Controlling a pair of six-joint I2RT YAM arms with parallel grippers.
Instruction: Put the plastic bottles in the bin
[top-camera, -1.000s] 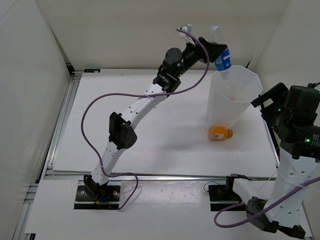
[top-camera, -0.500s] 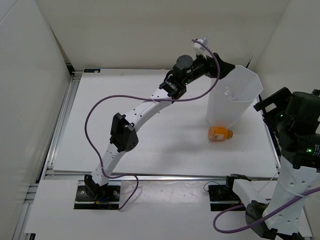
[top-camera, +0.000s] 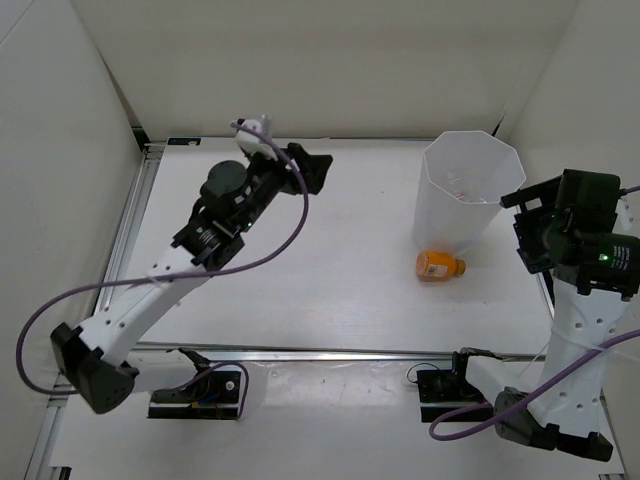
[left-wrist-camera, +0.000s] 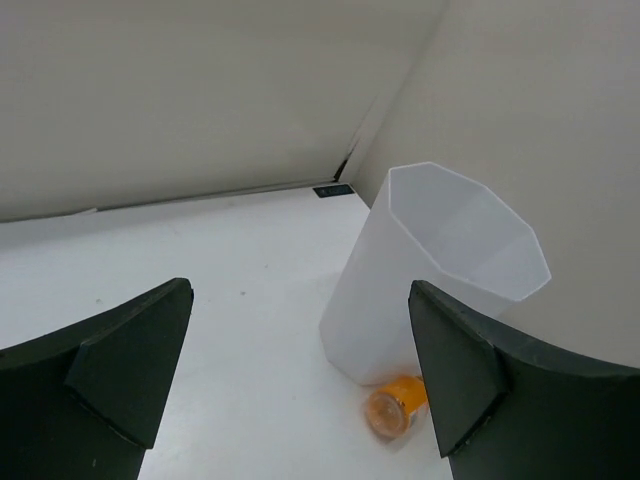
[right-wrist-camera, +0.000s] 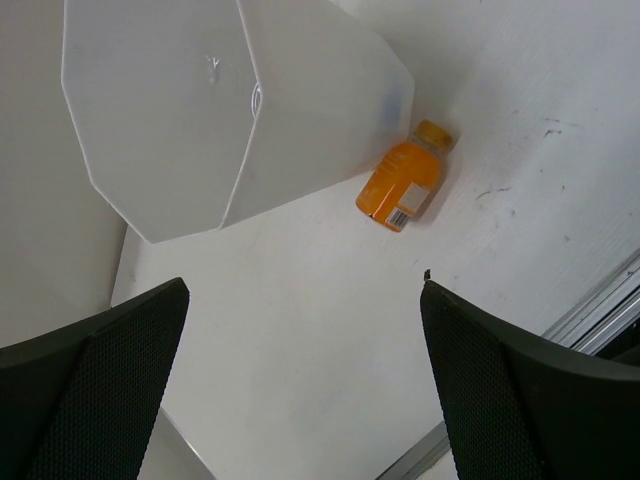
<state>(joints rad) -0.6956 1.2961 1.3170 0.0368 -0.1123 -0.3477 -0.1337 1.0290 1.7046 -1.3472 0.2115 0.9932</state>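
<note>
At the near edge, the two arm bases sit bolted to the tabletop (top-camera: 330, 300). The left arm folds low to the left and then reaches up and away, with a purple cable (top-camera: 283, 236) looping along it.

On the right, the right tool (top-camera: 522, 228) hangs above the tabletop's right edge. Its jaws are spread wide with nothing between them. In its wrist view it looks down at the orange bottle (top-camera: 440, 266) and the bin (top-camera: 446, 225).

The orange bottle lies on its side on the tabletop, its cap pointing toward the right arm. It is just beside the near foot of the bin, and the pictures do not settle whether the two touch. It is outside the bin, and neither tool touches it.

Behind it, the bin stands upright on the right half of the tabletop, its octagonal rim open to the top. A few faint clear shapes show inside against its far wall. They are too faint to say what they are or how many.

Farther back and to the left, the left tool (top-camera: 322, 172) is raised over the far middle of the tabletop, well apart from the bin. It points to the right toward the bin, with its jaws wide apart and empty. Its wrist view frames the bin and the orange bottle between its fingers.

Plain white walls (top-camera: 300, 60) close off the far side and both flanks.
</note>
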